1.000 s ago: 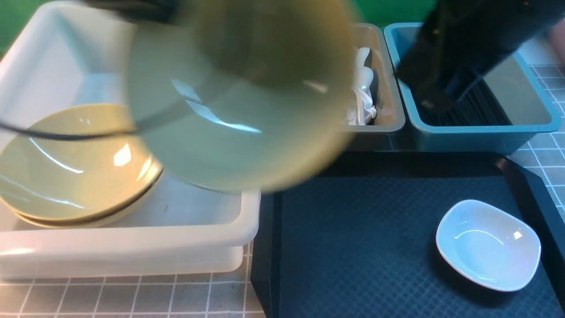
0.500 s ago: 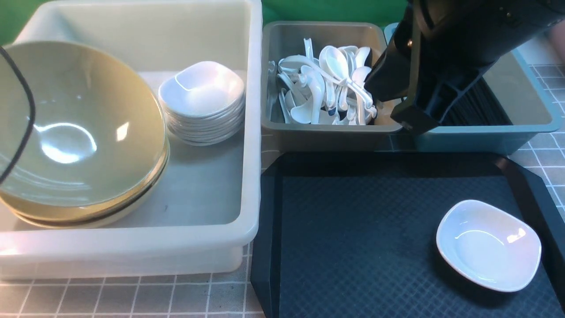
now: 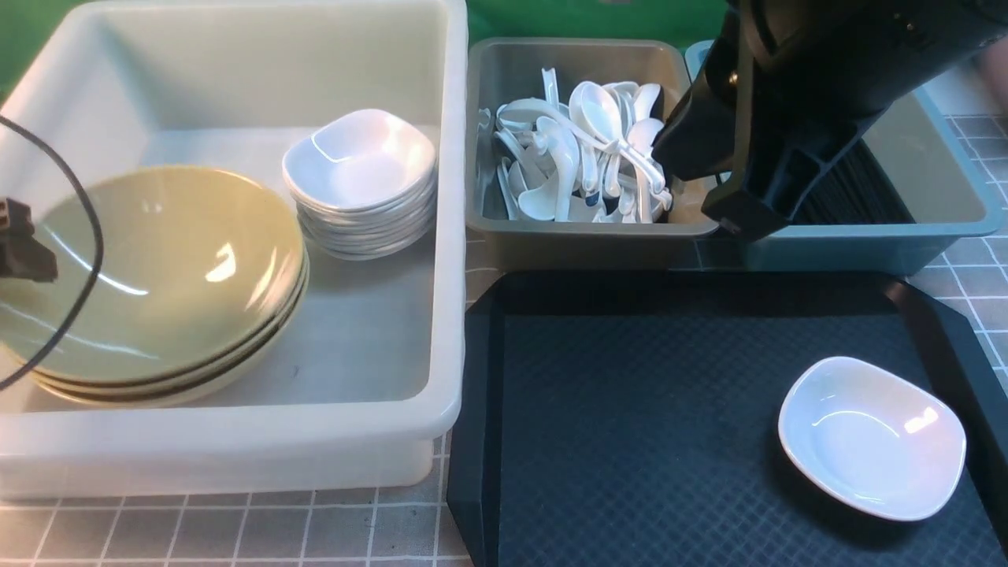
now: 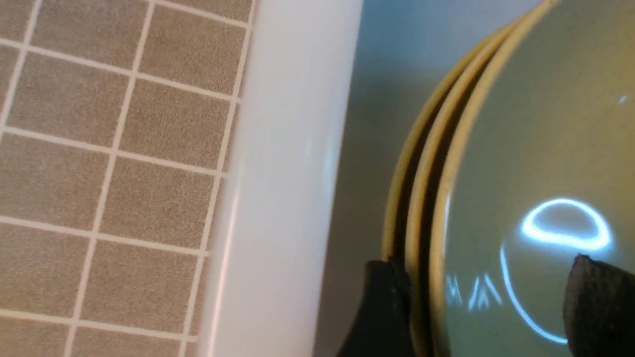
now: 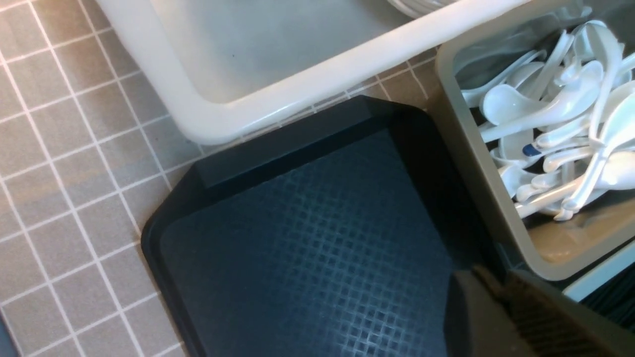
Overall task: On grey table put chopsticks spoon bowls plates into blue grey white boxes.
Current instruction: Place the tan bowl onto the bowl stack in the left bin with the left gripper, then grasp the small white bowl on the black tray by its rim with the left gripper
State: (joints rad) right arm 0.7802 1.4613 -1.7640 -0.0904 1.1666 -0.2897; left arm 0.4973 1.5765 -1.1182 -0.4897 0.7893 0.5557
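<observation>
One small white dish [image 3: 870,437] is sitting alone on the black tray [image 3: 630,472], over toward its near right corner. To me it's looking like the only piece still waiting to be sorted.

Everything else is sitting in its box. The olive bowls [image 3: 157,276] are stacking up in the white box [image 3: 449,236] next to a pile of matching white dishes [image 3: 358,181]. The spoons [image 3: 583,150] are lying jumbled in the grey box [image 3: 583,236], and the chopsticks [image 3: 858,201] are lying in the blue box [image 3: 866,244]. All of it is resting on the tiled tabletop [image 3: 236,528].

The left hand [image 4: 488,307] is hanging over the bowl stack with its fingers spread. One is sitting outside the rims and one over the inside of the top bowl, gripping nothing. The right hand [image 5: 496,280] is hovering above the seam between the grey and blue boxes. Its fingers are pressed together, and I'm not seeing anything between them.

About that dish, I'm guessing it's light, rigid and glossy, so pretty slippery. It's shallow, so grabbing across the whole thing isn't looking practical. I'd be pinching the rim, one finger inside and one outside, probably on the edge facing the right arm. It may try tilting or sliding out of a weak pinch, and it could chip if it drops onto the white pile.
</observation>
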